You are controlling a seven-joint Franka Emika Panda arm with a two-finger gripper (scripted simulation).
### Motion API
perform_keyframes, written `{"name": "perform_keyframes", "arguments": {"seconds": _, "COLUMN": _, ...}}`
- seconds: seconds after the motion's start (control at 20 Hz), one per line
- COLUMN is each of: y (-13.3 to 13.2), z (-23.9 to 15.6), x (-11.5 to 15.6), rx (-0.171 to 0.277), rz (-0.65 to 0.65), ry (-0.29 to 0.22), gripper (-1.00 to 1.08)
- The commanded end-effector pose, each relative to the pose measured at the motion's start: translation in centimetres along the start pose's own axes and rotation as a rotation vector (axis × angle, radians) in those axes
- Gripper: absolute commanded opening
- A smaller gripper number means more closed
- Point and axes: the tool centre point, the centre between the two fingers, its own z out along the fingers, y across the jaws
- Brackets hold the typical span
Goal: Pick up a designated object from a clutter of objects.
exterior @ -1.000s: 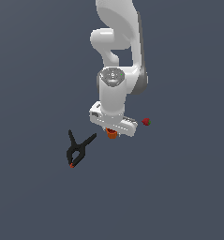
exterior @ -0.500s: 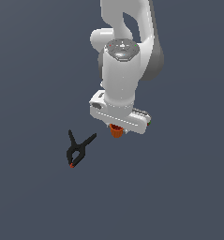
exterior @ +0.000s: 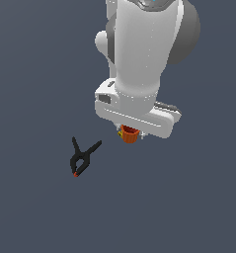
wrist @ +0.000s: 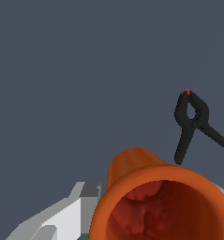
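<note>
The white arm (exterior: 149,54) filled the upper middle of the exterior view, its broad wrist block hanging low over the plain dark grey floor (exterior: 35,74). Under that block sat the gripper (exterior: 130,132), most of it hidden by the arm's own body, though its fingertips showed on either side of the cup. In the wrist view one pale grey finger (wrist: 62,215) showed just beside the cup's wall; part of the other showed at the right edge, beside the cup.

The black spring clamp (exterior: 82,156) lay flat on the floor, well apart from the arm toward the exterior view's left. Its two handles spread upward in that view and its red tip (exterior: 76,174) pointed downward. The wrist view showed it too (wrist: 193,123), lying beyond the cup.

The orange cup (exterior: 129,134) hung directly beneath the wrist block, between the fingertips. In the wrist view (wrist: 155,201) its wide round rim faced the camera, showing the darker red-orange inside, while the narrow base tapered away from the lens. Its long axis therefore ran roughly along the camera's line of sight, mouth toward the wrist and base away. The claw seemed clenched on the cup, with one finger on each side.
</note>
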Motion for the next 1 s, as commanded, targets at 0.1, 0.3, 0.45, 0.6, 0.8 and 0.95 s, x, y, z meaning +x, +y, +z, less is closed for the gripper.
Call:
{"name": "perform_keyframes", "arguments": {"seconds": 0.1, "y": -1.2, "z": -3.0, "x": 1.2, "rx": 0.0, "rz": 0.0, "ry": 0.0, "gripper": -1.0}}
{"name": "perform_keyframes", "arguments": {"seconds": 0.3, "y": -2.1, "z": -5.3, "x": 2.2, "rx": 0.0, "rz": 0.0, "ry": 0.0, "gripper": -1.0}}
{"name": "perform_keyframes", "arguments": {"seconds": 0.45, "y": -2.8, "z": -6.8, "x": 2.8, "rx": 0.0, "rz": 0.0, "ry": 0.0, "gripper": -1.0}}
{"name": "perform_keyframes", "arguments": {"seconds": 0.6, "y": -3.4, "z": -8.2, "x": 3.4, "rx": 0.0, "rz": 0.0, "ry": 0.0, "gripper": -1.0}}
{"name": "perform_keyframes", "arguments": {"seconds": 0.8, "y": -4.1, "z": -9.9, "x": 4.2, "rx": 0.0, "rz": 0.0, "ry": 0.0, "gripper": -1.0}}
{"name": "perform_keyframes", "arguments": {"seconds": 0.95, "y": -4.5, "z": -10.8, "x": 4.6, "rx": 0.0, "rz": 0.0, "ry": -0.001, "gripper": -1.0}}
